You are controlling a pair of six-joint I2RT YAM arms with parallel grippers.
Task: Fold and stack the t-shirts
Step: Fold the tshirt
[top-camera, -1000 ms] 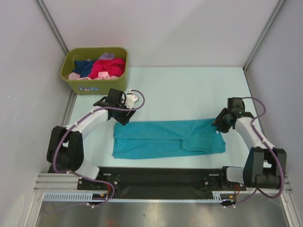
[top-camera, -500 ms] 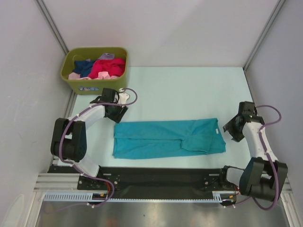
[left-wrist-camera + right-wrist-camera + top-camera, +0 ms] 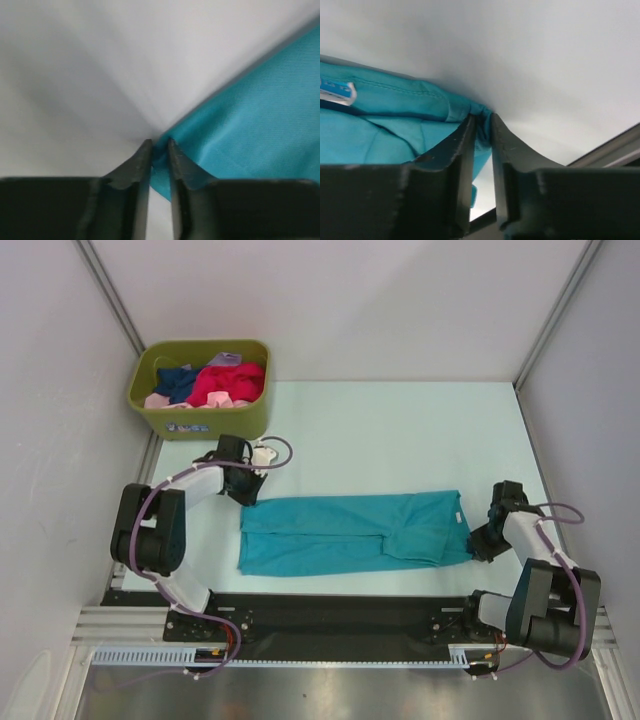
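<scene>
Now teal t-shirt corners pinched in left claw, right claw.

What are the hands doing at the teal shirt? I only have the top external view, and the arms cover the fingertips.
Observer: The left hand is shut on the teal shirt, pinching one corner.
Operator: And the right one?
Observer: The right hand is shut on a bunched edge of the same shirt.
Operator: Which end is that?
Observer: The right wrist view shows a blue and white label on that end.
</scene>
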